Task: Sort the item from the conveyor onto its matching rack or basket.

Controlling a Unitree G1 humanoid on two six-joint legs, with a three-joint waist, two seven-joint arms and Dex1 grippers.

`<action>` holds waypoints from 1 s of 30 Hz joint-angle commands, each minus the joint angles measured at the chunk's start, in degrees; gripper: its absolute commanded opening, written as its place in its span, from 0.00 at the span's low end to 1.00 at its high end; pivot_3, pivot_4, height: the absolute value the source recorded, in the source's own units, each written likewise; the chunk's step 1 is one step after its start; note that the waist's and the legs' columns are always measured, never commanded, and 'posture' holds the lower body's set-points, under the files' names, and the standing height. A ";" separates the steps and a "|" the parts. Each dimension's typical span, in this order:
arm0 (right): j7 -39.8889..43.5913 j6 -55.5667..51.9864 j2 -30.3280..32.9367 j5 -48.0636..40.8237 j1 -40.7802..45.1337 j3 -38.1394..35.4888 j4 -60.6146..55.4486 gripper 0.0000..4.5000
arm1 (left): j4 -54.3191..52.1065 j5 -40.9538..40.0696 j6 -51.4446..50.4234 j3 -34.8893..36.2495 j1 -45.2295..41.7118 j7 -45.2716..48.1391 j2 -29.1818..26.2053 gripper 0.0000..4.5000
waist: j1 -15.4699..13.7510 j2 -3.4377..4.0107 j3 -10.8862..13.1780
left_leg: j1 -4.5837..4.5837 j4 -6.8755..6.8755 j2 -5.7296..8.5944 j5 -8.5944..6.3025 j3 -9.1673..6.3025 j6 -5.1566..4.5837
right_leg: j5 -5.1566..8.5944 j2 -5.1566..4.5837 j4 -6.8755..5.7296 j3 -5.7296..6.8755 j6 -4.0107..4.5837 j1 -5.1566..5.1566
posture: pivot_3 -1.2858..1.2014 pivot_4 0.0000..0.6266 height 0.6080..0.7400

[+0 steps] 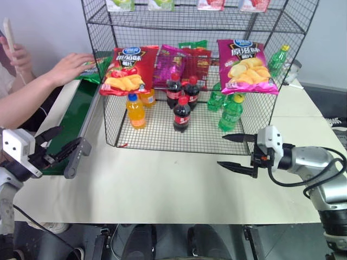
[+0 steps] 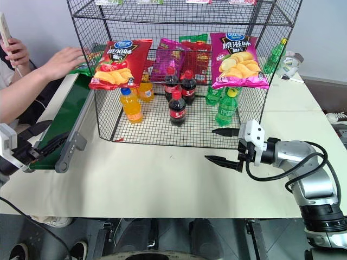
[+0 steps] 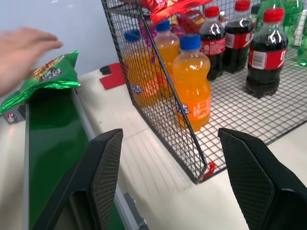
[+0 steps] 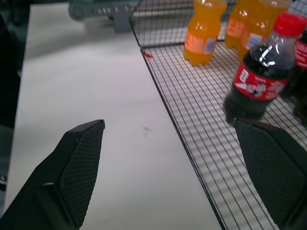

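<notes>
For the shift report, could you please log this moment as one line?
green crisp bag: far end of conveyor, under person's hand | left end effector: open, empty | right end effector: open, empty

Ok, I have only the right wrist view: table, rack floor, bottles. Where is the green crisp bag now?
Observer: The green crisp bag lies at the far end of the conveyor, with a person's hand on or just over it.
Operator: Is the left gripper close to it?
Observer: No. The left gripper is open at the conveyor's near end, well apart from the bag.
Operator: Where are crisp bags on the rack?
Observer: On the middle tier of the rack: red bags and magenta bags, and a green one behind.
</notes>
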State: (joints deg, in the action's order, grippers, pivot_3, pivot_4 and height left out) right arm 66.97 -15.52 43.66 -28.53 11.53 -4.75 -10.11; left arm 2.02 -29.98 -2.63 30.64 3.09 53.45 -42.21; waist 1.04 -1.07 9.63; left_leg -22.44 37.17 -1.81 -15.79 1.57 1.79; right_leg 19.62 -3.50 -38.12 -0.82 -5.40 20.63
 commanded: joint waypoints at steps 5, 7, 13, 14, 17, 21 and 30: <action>-0.99 -6.15 -3.32 -6.82 4.54 0.61 -3.72 0.99 | -2.50 0.90 4.04 1.47 0.94 -0.51 -0.12 0.75 | 0.04 0.00 0.00 | 0.00 0.00 0.00 0.00 0.00 0.00 | 0.00 0.00 0.00 0.00 0.00 0.00 | 0.52 0.24 0.99; -0.52 -8.43 -3.89 -9.13 5.57 0.75 -4.67 0.99 | -2.57 2.55 5.36 1.43 1.62 -1.20 -0.19 0.75 | 0.14 0.00 0.00 | 0.00 0.00 0.00 0.00 0.00 0.00 | 0.00 0.00 0.00 -0.01 0.00 0.01 | 0.52 0.24 0.99; -1.38 -9.50 -4.90 -7.84 5.43 3.86 -7.86 0.99 | -2.04 11.62 14.19 2.39 5.35 -3.65 -2.07 0.75 | 0.04 -0.01 -0.01 | -0.01 -0.05 -0.01 -0.01 0.00 -0.01 | 0.00 -0.01 0.04 -0.01 0.01 0.02 | 0.52 0.24 0.99; -1.83 -9.59 -5.37 -7.66 5.70 4.29 -7.89 0.99 | -1.44 14.08 16.35 2.85 5.71 -5.10 -2.50 0.75 | 0.05 -0.01 -0.01 | -0.01 -0.05 -0.01 -0.01 0.00 -0.01 | 0.00 -0.02 0.03 -0.01 0.01 0.02 | 0.52 0.24 0.99; -2.55 -9.82 -6.67 -7.23 7.37 5.69 -7.13 0.99 | -0.80 19.22 22.95 4.67 7.50 -7.89 -3.56 0.75 | 0.14 -0.02 -0.01 | -0.01 -0.04 -0.01 -0.01 0.00 -0.01 | 0.00 -0.02 0.02 -0.01 0.01 0.03 | 0.52 0.24 0.99; -2.66 -9.25 -8.21 -6.54 9.73 6.99 -5.89 0.99 | 1.32 25.77 28.43 7.63 9.32 -13.24 -4.82 0.75 | 0.12 -0.01 -0.01 | -0.03 -0.06 -0.01 -0.01 0.00 -0.01 | 0.01 -0.05 0.02 -0.03 0.02 0.08 | 0.52 0.24 0.99; -0.54 -6.97 -10.71 -4.68 13.04 9.75 -3.63 0.99 | 8.18 39.46 39.22 8.83 17.19 -23.57 -7.28 0.75 | 0.19 -0.04 -0.03 | -0.07 -0.15 -0.01 -0.01 0.04 -0.01 | 0.01 -0.09 0.03 -0.03 0.02 0.16 | 0.52 0.24 0.99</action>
State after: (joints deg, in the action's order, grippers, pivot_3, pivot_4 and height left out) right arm 65.91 -23.96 33.50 -33.36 23.32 5.25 -13.44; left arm 9.80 7.48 33.70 37.77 19.52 31.79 -47.94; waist 1.23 -1.11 9.61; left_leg -22.51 37.03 -1.82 -15.80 1.60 1.77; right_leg 19.63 -3.59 -38.09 -0.85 -5.37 20.79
